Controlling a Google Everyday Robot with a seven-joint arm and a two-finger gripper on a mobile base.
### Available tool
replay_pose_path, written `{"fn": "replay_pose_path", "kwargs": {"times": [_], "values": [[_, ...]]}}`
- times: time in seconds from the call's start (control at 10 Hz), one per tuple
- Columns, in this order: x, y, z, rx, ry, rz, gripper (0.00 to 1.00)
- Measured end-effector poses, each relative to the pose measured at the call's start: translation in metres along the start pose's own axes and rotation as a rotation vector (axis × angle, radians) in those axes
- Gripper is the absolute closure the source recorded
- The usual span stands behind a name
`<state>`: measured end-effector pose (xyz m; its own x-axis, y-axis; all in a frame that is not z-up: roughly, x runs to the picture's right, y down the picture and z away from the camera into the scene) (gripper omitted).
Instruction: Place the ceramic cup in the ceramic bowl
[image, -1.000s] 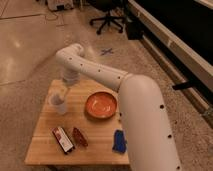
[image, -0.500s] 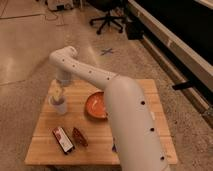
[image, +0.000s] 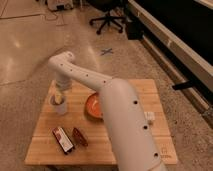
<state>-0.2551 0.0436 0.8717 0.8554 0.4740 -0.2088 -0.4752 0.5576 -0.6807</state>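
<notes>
The ceramic cup (image: 60, 106) is a small pale tumbler standing upright near the left edge of the wooden table (image: 135, 92). My gripper (image: 58, 97) hangs from the white arm straight down onto the cup's mouth and hides part of its top. The ceramic bowl (image: 91, 106), orange-red inside, sits to the right of the cup near the table's middle. The arm hides the bowl's right part.
A small dark red boat-shaped object (image: 79, 136) and a dark snack packet (image: 63, 139) lie at the front left. A small white thing (image: 149, 117) shows right of the arm. An office chair (image: 109, 17) stands on the floor behind. A dark counter runs along the right.
The arm has swung left and its big link now covers more of the bowl but less of the right of the table. The gripper has come down onto the cup.
</notes>
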Motion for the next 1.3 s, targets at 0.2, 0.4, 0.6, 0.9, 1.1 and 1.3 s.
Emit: {"fn": "replay_pose_path", "kwargs": {"times": [0.2, 0.4, 0.6, 0.9, 1.1, 1.3], "values": [[0.003, 0.009, 0.002, -0.047, 0.003, -0.028, 0.73], [0.008, 0.005, -0.007, -0.074, -0.004, -0.043, 0.93], [0.012, -0.007, -0.021, -0.084, -0.025, -0.034, 1.00], [0.030, -0.049, -0.059, -0.070, -0.082, 0.019, 1.00], [0.050, -0.081, -0.081, -0.048, -0.109, 0.071, 1.00], [0.073, -0.105, -0.102, -0.036, -0.134, 0.119, 1.00]]}}
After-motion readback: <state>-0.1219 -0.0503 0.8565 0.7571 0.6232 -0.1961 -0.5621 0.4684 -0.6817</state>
